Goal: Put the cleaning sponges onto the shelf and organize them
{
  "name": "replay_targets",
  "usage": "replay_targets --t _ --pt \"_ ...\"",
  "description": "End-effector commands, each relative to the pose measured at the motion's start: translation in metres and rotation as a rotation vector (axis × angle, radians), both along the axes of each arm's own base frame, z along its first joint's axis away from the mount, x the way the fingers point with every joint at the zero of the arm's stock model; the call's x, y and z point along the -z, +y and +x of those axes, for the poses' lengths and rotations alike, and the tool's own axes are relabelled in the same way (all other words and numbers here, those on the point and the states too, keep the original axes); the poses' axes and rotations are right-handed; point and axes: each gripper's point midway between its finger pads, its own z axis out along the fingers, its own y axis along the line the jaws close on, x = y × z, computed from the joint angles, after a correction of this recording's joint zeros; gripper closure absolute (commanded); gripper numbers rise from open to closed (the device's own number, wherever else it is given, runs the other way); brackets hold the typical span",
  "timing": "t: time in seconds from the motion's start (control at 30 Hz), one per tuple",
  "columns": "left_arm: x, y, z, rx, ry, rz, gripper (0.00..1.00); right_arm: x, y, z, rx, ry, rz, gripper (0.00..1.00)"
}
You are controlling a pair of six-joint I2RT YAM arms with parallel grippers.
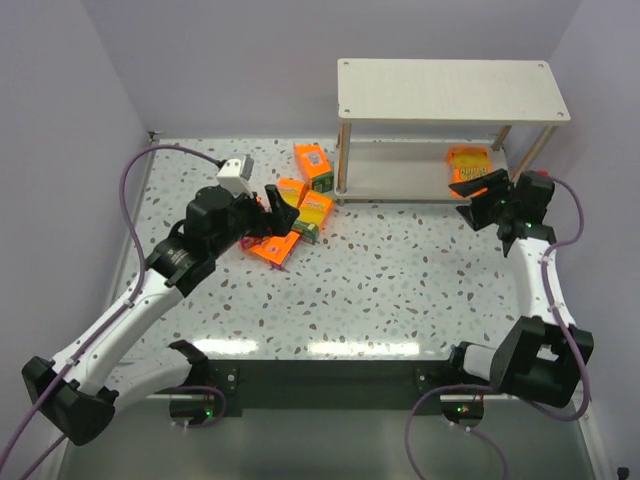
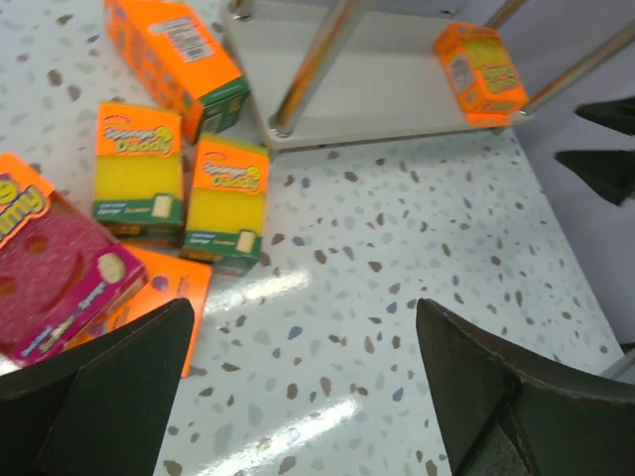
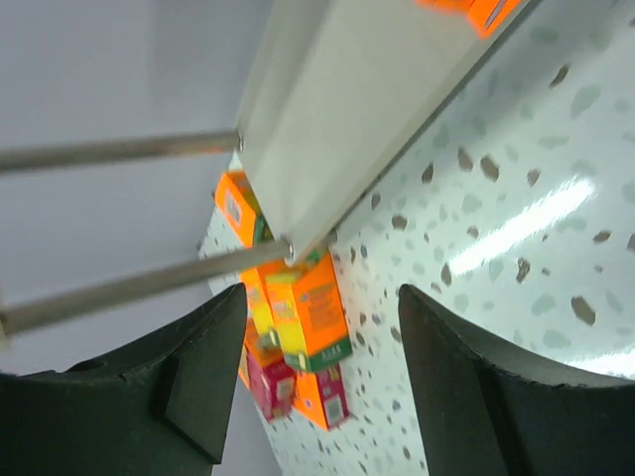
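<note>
The shelf (image 1: 450, 88) stands at the far right, and one orange sponge pack (image 1: 468, 160) lies on its lower board (image 1: 395, 172). Several other orange packs lie on the table left of the shelf: one (image 1: 313, 166) by the shelf leg, two with yellow faces (image 1: 291, 192) (image 1: 315, 212), and flat ones (image 1: 272, 248) under my left gripper. My left gripper (image 1: 280, 212) hovers open and empty over this cluster. In the left wrist view (image 2: 303, 397) it is above bare table, right of a magenta pack (image 2: 60, 278). My right gripper (image 1: 472, 200) is open and empty just in front of the shelf's right end.
Purple walls close in the speckled table (image 1: 400, 290) on the left, back and right. The thin shelf legs (image 1: 343, 160) stand at both ends of the lower board. In the right wrist view a leg (image 3: 139, 283) crosses in front of the packs (image 3: 316, 312).
</note>
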Motion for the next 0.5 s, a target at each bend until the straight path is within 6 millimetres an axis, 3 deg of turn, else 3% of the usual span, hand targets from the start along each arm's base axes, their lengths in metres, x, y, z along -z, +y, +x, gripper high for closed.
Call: replay_targets --t 0.0,0.07,0.1,0.2,0.3,0.33,0.43,0.47 --pt "0.061 0.044 0.013 -0.114 0.21 0.049 0.0 0.014 0.072 -0.042 -0.32 0.064 -0.044 0.34" --pt "0.067 0.062 0.023 -0.145 0.224 0.02 0.0 0.017 0.097 -0.062 -0.443 0.099 -0.102 0.33" --pt "0.074 0.068 0.025 -0.135 0.243 0.006 0.0 0.015 0.118 -0.072 -0.525 0.096 -0.126 0.32" --pt "0.082 0.116 0.054 -0.236 0.239 -0.026 0.0 0.015 0.146 -0.099 -0.641 0.095 -0.168 0.3" --pt "0.09 0.134 0.073 -0.248 0.236 -0.075 0.0 0.017 0.159 -0.12 -0.713 0.097 -0.189 0.29" --pt "0.087 0.15 0.084 -0.288 0.205 -0.099 0.0 0.017 0.161 -0.124 -0.728 0.101 -0.194 0.28" --pt "0.1 0.171 0.105 -0.317 0.205 -0.116 0.01 0.019 0.164 -0.139 -0.768 0.113 -0.22 0.28" --pt "0.117 0.172 0.112 -0.313 0.244 -0.116 0.03 0.019 0.164 -0.144 -0.779 0.119 -0.224 0.28"
